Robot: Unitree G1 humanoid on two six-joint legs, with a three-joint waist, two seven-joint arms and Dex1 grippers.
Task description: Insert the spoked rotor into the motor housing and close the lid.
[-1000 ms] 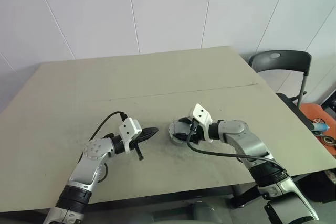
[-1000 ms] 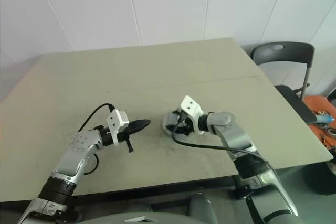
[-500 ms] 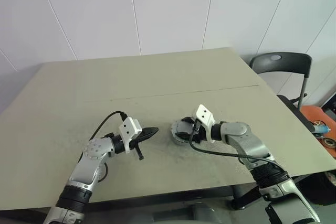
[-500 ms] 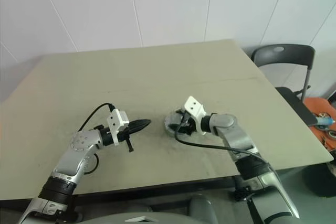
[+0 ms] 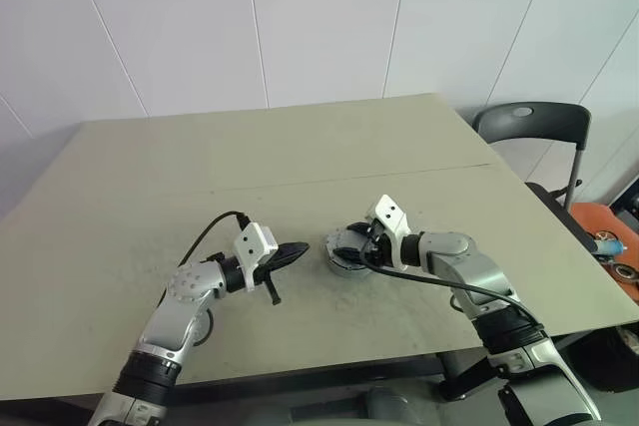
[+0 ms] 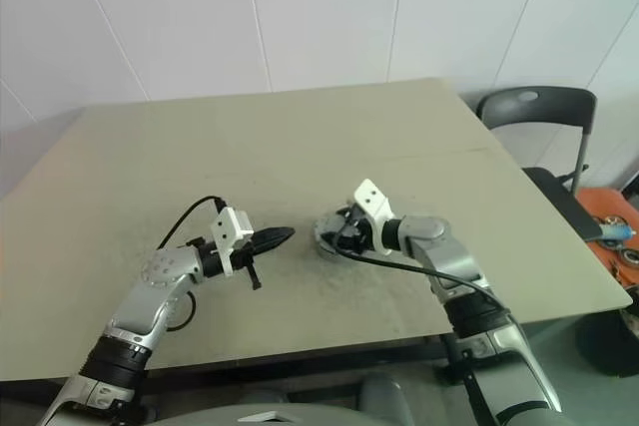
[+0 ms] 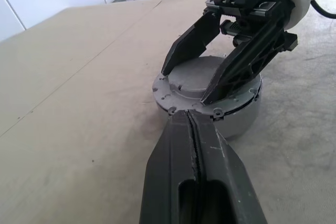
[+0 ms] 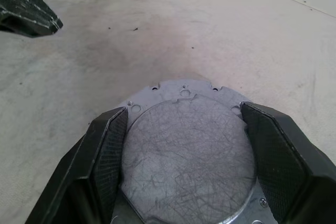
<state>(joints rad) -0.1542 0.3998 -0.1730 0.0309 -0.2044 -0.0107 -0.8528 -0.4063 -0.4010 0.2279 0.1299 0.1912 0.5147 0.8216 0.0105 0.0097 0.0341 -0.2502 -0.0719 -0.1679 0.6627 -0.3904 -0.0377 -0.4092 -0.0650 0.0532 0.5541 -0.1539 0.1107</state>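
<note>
Beige table (image 5: 300,147) by a white wall carries the grey lid (image 8: 189,145) atop the housing (image 7: 236,121) near its front middle, the right gripper (image 7: 207,80) spread wide with its fingers (image 8: 107,145) flanking the lid's raised disc, and the left gripper (image 7: 195,129) fully closed, empty, just beside.

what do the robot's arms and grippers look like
Both arms are silver-grey metal with black joint bands. Each wrist carries a white block with small dark dots, and a black cable loops from it back along the arm. The left gripper has two slim black tapered fingers; the right gripper has black angular fingers with textured inner pads.
</note>
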